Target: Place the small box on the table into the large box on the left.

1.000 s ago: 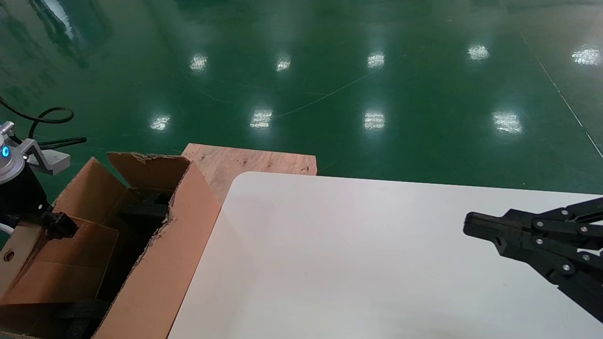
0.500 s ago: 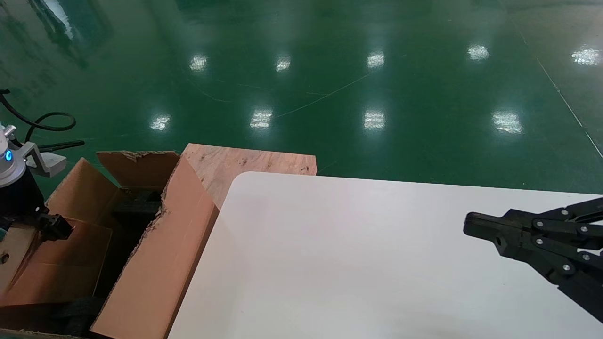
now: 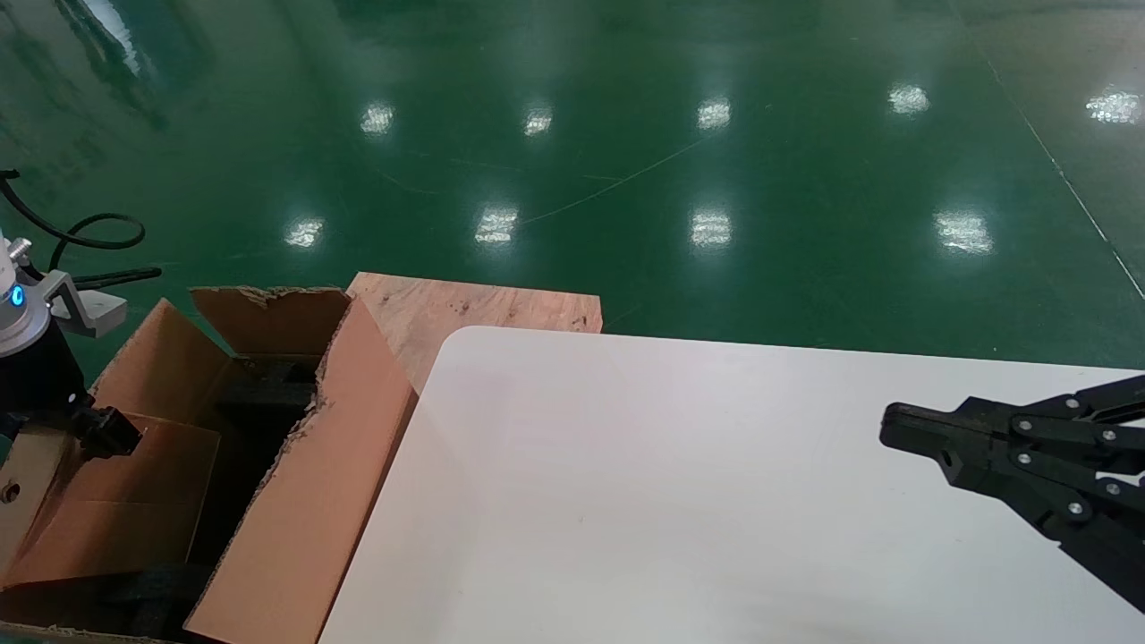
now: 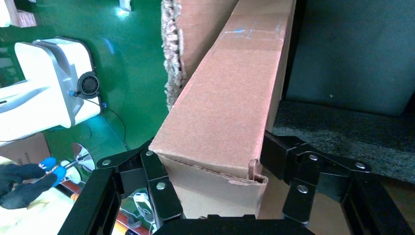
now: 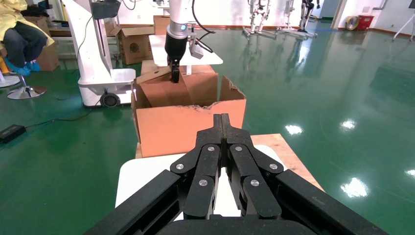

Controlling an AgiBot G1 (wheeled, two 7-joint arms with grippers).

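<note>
Left pincer (image 4: 215, 183): black linked fingers clamped on the two opposite sides of the small box (image 4: 230, 112), one finger pressed against each side. The small box is plain brown cardboard, long and rectangular, its near end flap creased and slightly torn, with a strip of clear tape across the far end. In the head view one round punched hole shows on its face (image 3: 11, 491).

The pincer and the small box sit inside the large box (image 3: 304, 501), at its left side. The large box is one deep carton of brown corrugated cardboard with ragged, torn rim edges. Beyond the pincer, black foam (image 4: 342, 132) with a coarse, speckled surface lies in the bottom of the carton; dark foam pieces (image 3: 268, 394) also show in the head view, but their number cannot be counted. The torn carton wall (image 4: 171, 54) stands just beside the small box.

Right pincer (image 5: 221, 119): black, fingertips pressed together with nothing between them, hovering over the tabletop (image 3: 671, 501) well to the right of the carton. The tabletop is white, smooth and round-cornered, touching or just beside the carton's right wall. One bare plywood board (image 3: 474, 313) lies beyond the tabletop's far left corner. The floor (image 3: 626, 134) is glossy green.
</note>
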